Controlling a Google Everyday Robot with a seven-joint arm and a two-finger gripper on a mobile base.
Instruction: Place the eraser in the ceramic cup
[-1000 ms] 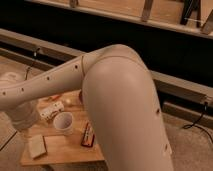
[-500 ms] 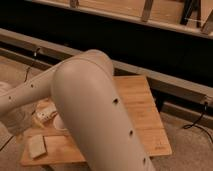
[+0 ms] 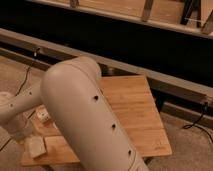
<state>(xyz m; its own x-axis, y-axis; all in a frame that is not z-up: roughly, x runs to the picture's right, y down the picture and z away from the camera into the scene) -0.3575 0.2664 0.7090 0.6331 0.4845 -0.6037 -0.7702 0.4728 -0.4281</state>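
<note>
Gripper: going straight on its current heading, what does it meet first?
Cannot tell: the gripper is not in view; the big white arm runs off toward the left edge. Nearest that end lie the small pale beige eraser and a white oblong box on the wooden table.

One eraser, one white box, one wooden surface, one robot arm; the gripper is out of view.

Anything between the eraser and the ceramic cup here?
No: the robot's arm hides most of the ceramic cup, but the space between is bare table. The eraser lies near the front-left corner of the table; the gripper is out of view.
</note>
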